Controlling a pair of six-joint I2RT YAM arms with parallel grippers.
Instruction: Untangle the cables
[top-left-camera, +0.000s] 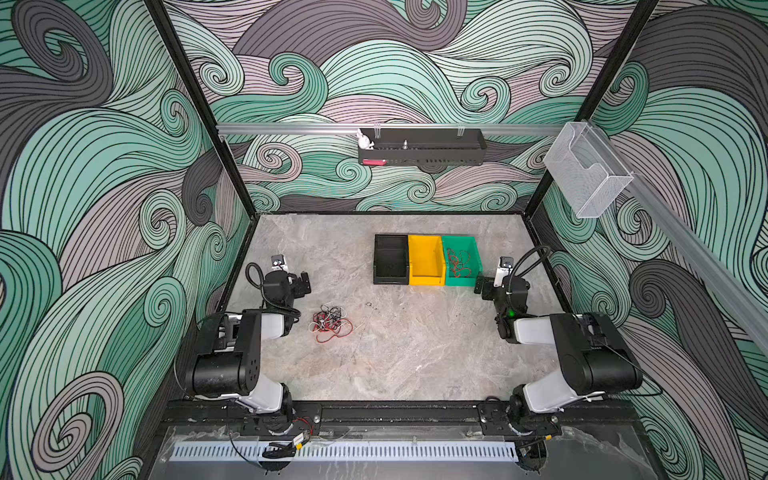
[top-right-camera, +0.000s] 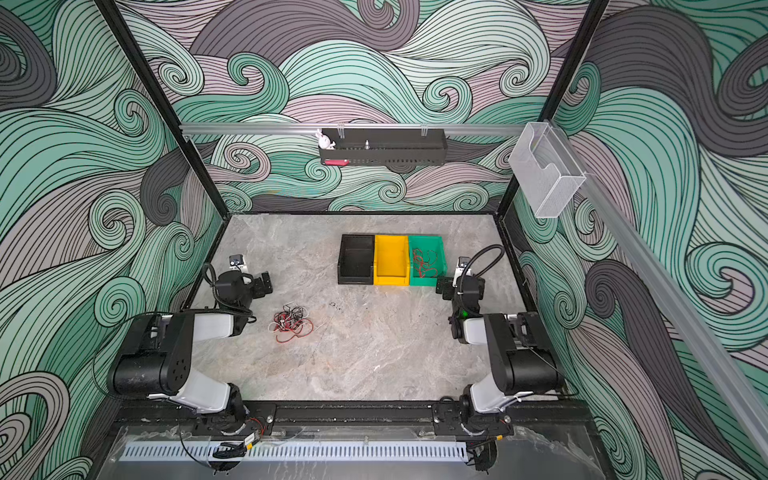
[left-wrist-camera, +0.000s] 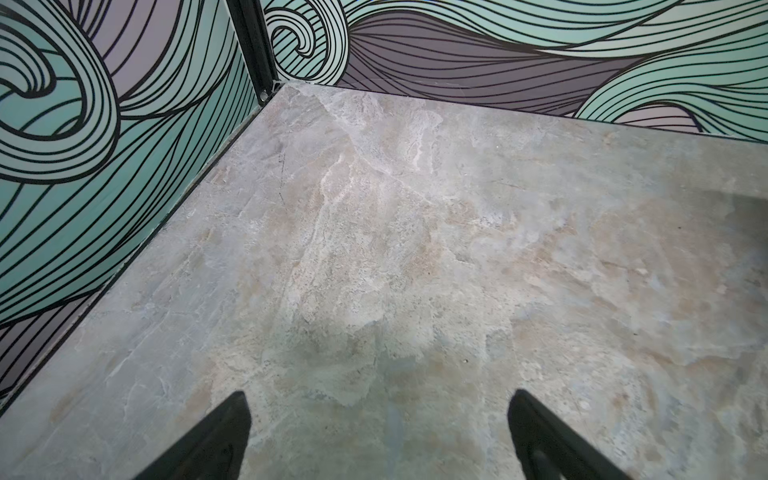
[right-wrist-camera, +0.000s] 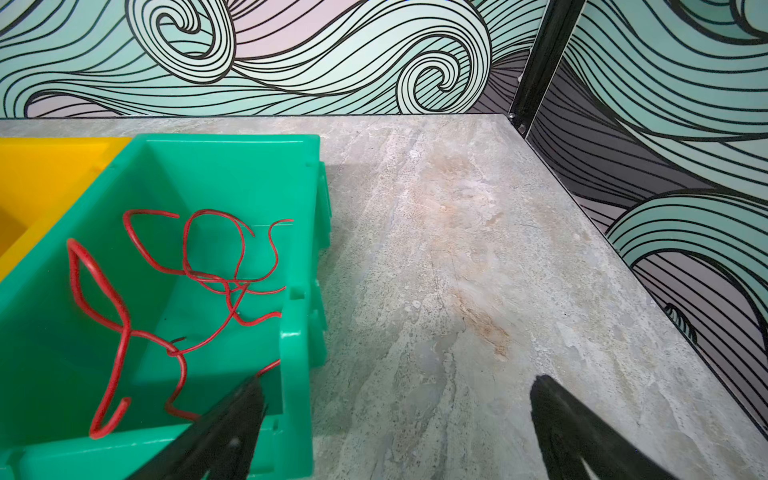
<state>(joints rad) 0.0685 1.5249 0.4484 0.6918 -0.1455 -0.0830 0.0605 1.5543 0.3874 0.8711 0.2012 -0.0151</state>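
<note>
- Read the table (top-left-camera: 415, 353) as a clock face in a top view, with twelve at the back wall. The tangle of cables (top-left-camera: 331, 326) (top-right-camera: 291, 326) lies at about eight o'clock. It is a loose heap of red, black and white wires, flat on the stone surface.
- Some red cables (right-wrist-camera: 187, 274) already lie in the green bin (right-wrist-camera: 297, 374). It stands at about two o'clock in a row with the yellow bin (top-left-camera: 424, 262) and the black bin (top-left-camera: 390, 262). The yellow one looks empty; the dark inside of the black one I cannot read.
- The left gripper (left-wrist-camera: 378, 399) is at about ten o'clock, its jaws spread wide with nothing between them. Its wrist view shows only bare table. The heap is at about five o'clock from it, near but apart.
- The right gripper (right-wrist-camera: 399, 384) is at about three o'clock, just beside the near corner of the green bin. Its jaws are also wide and empty.
- In my judgement the step in hand is to reach the heap and draw out one wire. Most of the sorting is not yet done.
- To do it well, the left arm should first turn toward the heap so that its camera sees it.
- It should choose a strand at the edge. The red loop on the six o'clock side seems the most free.
- It should close on that single strand and lift slowly.
- If the whole heap rises together, the right gripper should probably come across and hold the rest down.
- The risk I expect is that such a thin wire slips out, or drags its neighbours along.
</note>
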